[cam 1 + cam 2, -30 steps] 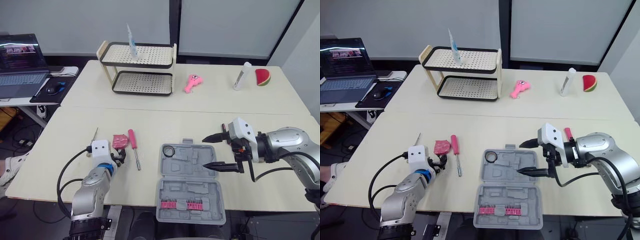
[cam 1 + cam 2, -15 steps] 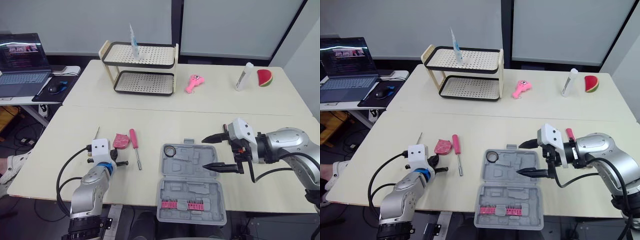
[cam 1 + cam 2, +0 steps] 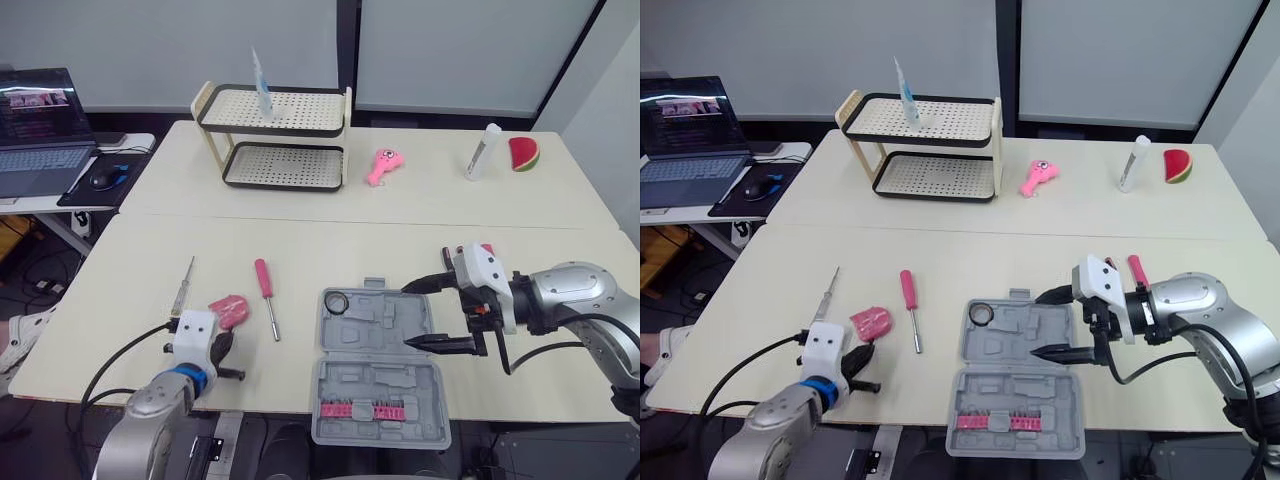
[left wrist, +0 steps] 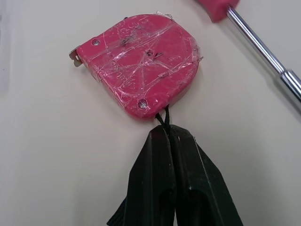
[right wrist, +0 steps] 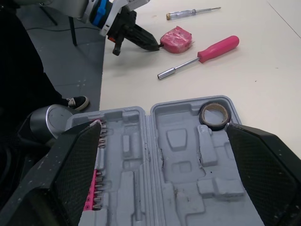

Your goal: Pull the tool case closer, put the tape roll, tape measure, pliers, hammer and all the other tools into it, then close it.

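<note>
Surface: two pale cream tables [image 3: 330, 240] pushed together, seam running across the middle of the frame
Room: grey wall panels along the top; open laptop [image 3: 40, 130] and mouse [image 3: 103, 179] on a side desk at upper left; cables on the floor at left edge
Tool case [image 3: 380, 385]: grey, lying open at lower centre, near the front edge; row of pink bits [image 3: 365, 410] in the nearer half
Tape roll [image 3: 337, 302]: seated in the far half's upper-left corner
Tape measure [image 4: 141, 63]: pink, flat on the table at lower left, well apart from the case
Left gripper [image 4: 165, 134]: fingers pressed together, pinching the tape measure's black cord
Right gripper [image 3: 405, 317]: jaws wide apart, holding nothing, over the case's right side
Screwdrivers: pink-handled one [image 3: 267, 297] between tape measure and case; thin tester screwdriver [image 3: 183, 284] further left
Far side: two-tier rack [image 3: 280, 167] with a tube [image 3: 260, 85] upright on top; pink toy [image 3: 380, 165], white bottle [image 3: 483, 152], watermelon slice [image 3: 523, 154] toward upper right
</note>
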You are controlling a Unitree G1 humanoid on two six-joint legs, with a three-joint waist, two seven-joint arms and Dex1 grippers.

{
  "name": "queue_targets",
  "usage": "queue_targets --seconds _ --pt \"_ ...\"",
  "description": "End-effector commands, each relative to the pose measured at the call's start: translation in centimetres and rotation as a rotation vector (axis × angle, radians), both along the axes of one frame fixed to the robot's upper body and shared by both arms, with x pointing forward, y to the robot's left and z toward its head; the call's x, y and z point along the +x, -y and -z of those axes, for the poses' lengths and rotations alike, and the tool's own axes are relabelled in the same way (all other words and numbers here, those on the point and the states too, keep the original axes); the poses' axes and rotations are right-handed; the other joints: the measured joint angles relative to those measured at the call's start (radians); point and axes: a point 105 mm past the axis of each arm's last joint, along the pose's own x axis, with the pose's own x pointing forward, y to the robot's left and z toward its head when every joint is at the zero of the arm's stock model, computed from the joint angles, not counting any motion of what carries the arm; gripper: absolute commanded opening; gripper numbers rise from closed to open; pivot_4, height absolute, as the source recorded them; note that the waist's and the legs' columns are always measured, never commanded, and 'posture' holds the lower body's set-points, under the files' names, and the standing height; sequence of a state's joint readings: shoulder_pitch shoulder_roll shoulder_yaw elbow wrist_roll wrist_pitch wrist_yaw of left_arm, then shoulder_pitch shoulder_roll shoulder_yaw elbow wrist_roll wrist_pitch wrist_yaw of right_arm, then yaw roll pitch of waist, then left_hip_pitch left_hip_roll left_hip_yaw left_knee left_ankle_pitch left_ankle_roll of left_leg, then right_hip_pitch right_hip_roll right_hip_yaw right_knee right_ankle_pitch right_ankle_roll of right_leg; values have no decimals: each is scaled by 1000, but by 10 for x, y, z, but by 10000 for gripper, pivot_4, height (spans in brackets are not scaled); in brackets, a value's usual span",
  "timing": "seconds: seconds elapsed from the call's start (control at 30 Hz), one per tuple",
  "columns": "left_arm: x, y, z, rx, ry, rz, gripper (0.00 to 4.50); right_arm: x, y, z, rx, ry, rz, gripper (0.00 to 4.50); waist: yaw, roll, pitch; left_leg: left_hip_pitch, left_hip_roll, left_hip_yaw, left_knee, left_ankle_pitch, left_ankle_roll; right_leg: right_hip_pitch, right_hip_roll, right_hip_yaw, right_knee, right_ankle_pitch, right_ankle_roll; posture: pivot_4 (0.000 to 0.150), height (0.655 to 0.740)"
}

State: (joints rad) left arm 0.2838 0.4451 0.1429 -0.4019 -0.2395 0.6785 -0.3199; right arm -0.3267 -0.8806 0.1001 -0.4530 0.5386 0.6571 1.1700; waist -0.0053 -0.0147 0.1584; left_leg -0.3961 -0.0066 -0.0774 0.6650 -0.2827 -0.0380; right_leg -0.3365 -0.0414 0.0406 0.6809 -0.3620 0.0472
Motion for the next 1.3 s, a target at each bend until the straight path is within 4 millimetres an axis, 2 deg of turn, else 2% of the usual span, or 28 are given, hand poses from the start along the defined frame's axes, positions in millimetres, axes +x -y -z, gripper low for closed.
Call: queue_targets --seconds 0.03,0.37,0.5,0.87,0.97,1.13,1.23,1.3 --pt "-16 3 0 8 -28 78 195 -4 -1 -7 6 22 -27 45000 0 0 0 0 0 0 0 0 0 0 0 0 0 0 0 1500 7290" --pt "-57 -12 4 64 -97 170 195 -15 -6 -6 -6 8 -73 45000 0 1 0 0 0 0 -1 0 0 0 -1 0 -1 0 0 1500 7290" --pt "-59 -20 6 74 -96 147 195 -16 -9 -6 -3 10 -89 45000 0 1 1 0 0 0 -1 0 0 0 -1 0 -1 0 0 1500 7290" --pt "-59 -23 7 48 -76 145 195 -13 -10 -7 -7 18 -87 45000 0 1 1 0 0 0 -1 0 0 0 -1 0 -1 0 0 1500 7290" --pt "-63 -28 0 45 -55 137 6269 -13 -10 -9 -7 20 -85 45000 0 0 1 0 0 0 -1 0 0 0 -1 0 -1 0 0 1500 7290" --pt "-76 -43 -19 74 -30 147 22317 -15 -12 -12 0 25 -87 45000 -1 0 2 0 1 0 -1 0 0 -1 -1 0 -1 0 0 1500 7290" --pt "-84 -52 -37 103 -18 253 31667 -17 -16 -15 8 35 -102 45000 -1 -1 2 0 1 0 -1 0 0 -1 -1 -1 -1 0 0 1500 7290" --pt "-80 -57 -50 123 13 347 38193 -19 -20 -17 8 43 -110 45000 2 0 3 0 1 0 -1 0 0 -1 -1 -1 -1 0 0 1500 7290"
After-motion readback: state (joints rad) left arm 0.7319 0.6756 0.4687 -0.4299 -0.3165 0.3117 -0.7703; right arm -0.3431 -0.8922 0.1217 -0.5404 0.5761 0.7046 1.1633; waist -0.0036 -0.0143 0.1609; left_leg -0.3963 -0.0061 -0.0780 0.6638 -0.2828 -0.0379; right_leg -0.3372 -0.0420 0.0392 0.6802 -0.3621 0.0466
